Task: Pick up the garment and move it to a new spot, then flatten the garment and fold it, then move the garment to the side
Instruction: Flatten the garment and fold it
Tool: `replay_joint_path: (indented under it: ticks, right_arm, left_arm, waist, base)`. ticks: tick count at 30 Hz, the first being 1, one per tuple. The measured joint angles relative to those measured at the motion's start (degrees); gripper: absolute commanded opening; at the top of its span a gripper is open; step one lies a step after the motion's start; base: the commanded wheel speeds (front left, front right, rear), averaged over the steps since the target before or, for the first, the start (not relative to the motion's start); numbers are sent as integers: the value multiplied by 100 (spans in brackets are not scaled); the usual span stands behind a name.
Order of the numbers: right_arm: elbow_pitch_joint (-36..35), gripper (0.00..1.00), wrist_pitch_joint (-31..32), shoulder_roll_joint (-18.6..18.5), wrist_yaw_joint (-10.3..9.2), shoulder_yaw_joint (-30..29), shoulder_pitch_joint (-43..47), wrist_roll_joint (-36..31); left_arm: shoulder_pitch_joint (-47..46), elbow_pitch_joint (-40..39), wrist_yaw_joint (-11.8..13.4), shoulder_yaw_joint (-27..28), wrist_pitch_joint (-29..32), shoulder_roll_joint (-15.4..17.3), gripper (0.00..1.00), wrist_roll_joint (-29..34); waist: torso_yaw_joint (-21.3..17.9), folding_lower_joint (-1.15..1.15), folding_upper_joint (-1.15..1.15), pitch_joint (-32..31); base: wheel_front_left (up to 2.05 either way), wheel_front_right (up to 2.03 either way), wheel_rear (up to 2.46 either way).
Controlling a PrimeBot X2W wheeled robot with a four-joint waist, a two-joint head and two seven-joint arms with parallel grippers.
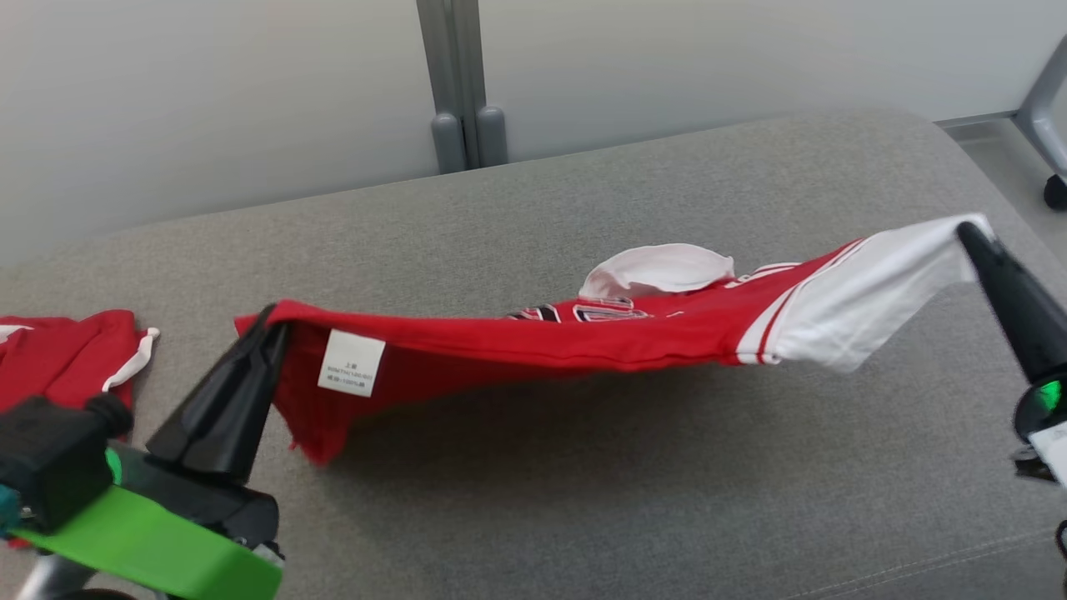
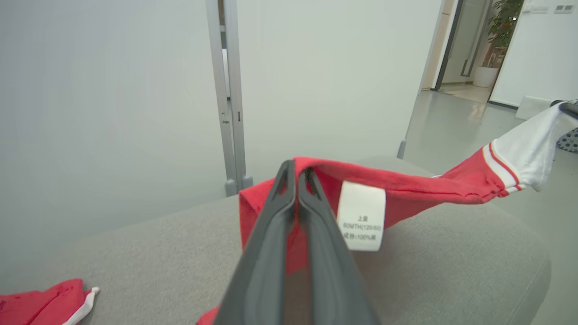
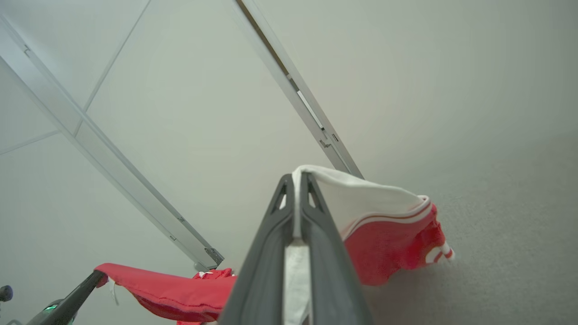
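Garment (image 1: 583,342) is strung in the air between the two claws. Its long axis runs left to right across the head view, low over the grey upholstered seat (image 1: 583,508), and it casts a shadow there. Whether the sagging middle brushes the seat I cannot tell.

Nearest, the left claw (image 1: 267,321) is pinched shut on the red hem corner, right beside the white care label (image 1: 352,362). The left wrist view shows its two fingers (image 2: 266,253) pressed together with red cloth caught at the tips. A loose corner droops below that grip toward the seat.

Farther along the cloth, a white cupped piece (image 1: 658,271), a collar or a second sleeve, stands up from the middle. At the far right end the right claw (image 1: 967,229) is closed on the edge of the white sleeve (image 1: 867,300). It looks higher than the left claw, so the garment slopes up toward it.

Each arm has its own end, so laying the garment flat looks to turn on lowering both claws together with the stretch held along that axis.

A second red piece (image 1: 67,350) lies on the seat just left of the left claw, close enough to get dragged. Beyond, a grey post (image 1: 458,83) stands against the pale wall, and a chair caster (image 1: 1055,192) sits at the far right.
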Motion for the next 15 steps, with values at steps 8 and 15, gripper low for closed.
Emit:
replay_joint_path:
  ticks: [8, 15]
  right_arm:
    - [-910, 0, 956, -136, 0, -926, -1378, 107]
    - [-292, 0, 1758, -229, 0, -870, -3316, -490]
  left_arm:
    - [-1420, -876, -8, 397, 1244, 701, 0, -840]
    - [-3053, -393, 18, 388, 1967, 1015, 0, -1361]
  waist:
    - [-225, 0, 0, 91]
    - [-270, 0, 0, 562]
  base:
    - [0, 0, 0]
    - [0, 0, 0]
